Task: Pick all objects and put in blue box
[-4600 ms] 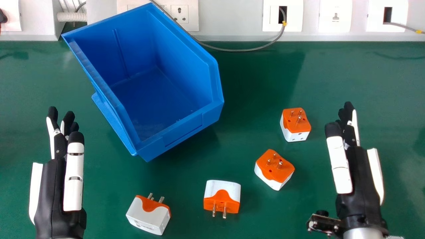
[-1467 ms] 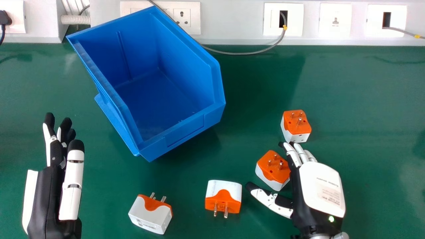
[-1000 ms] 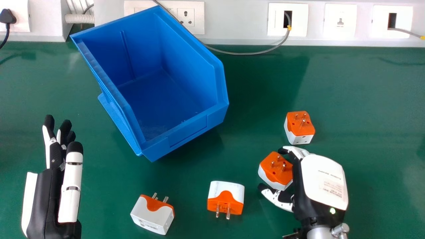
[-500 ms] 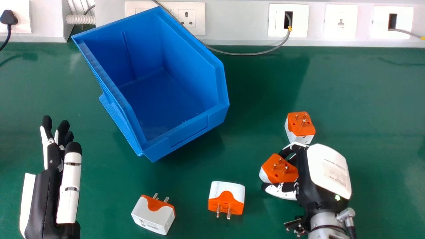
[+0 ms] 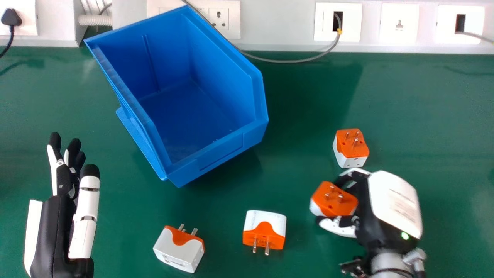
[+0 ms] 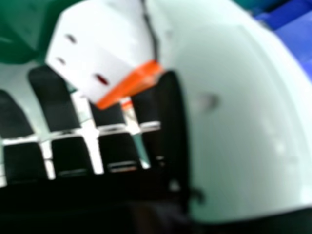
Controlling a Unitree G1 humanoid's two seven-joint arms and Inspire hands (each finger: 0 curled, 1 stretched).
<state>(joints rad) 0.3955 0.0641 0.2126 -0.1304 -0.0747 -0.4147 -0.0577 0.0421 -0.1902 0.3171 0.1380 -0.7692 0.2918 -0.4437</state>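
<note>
In the head view my right hand [image 5: 393,204] has its fingers and thumb curled round an orange-and-white plug adapter [image 5: 335,199]. The right hand view shows the white side of that adapter [image 6: 105,46] between the fingers [image 6: 53,97] and the thumb of my right hand [image 6: 234,122]. Just beyond the hand stands a second adapter [image 5: 351,148], prongs up. Two more lie nearer the front, one at centre [image 5: 264,230] and one left of it [image 5: 179,249]. The blue box [image 5: 222,154] is at the back left. My left hand [image 5: 58,216] rests open at the far left.
Behind the green table [image 5: 424,116] runs a white panel with sockets [image 5: 337,23]. A grey cable [image 5: 285,61] droops from it behind the blue box. A black plug [image 5: 10,17] with its cord is at the back left corner.
My right hand came in from the right, turned over and curled round the adapter beside it. Hand and adapter have since shifted slightly right together, and the adapter has turned a little.
</note>
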